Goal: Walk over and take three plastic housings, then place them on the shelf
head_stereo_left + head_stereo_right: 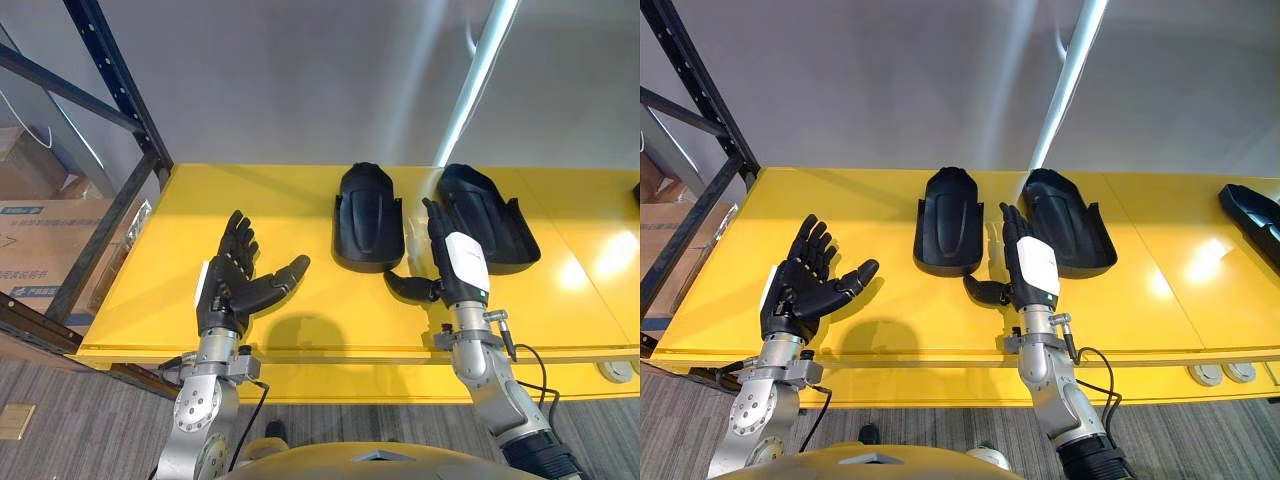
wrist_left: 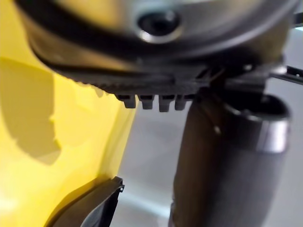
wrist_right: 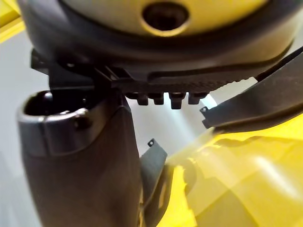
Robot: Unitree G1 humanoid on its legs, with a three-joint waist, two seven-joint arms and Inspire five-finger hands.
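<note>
Over the yellow table [image 1: 1160, 290] the left hand [image 1: 805, 282] spreads empty. The right hand [image 1: 1033, 268] (fingers straight, holding nothing) stands between first housing [image 1: 950, 235] and second housing [image 1: 1072, 228]. The third housing [image 1: 1252, 212] lies at the table's right end.

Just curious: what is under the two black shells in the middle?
The left plastic housing and right plastic housing rest on the yellow surface; anything beneath them is covered.
</note>
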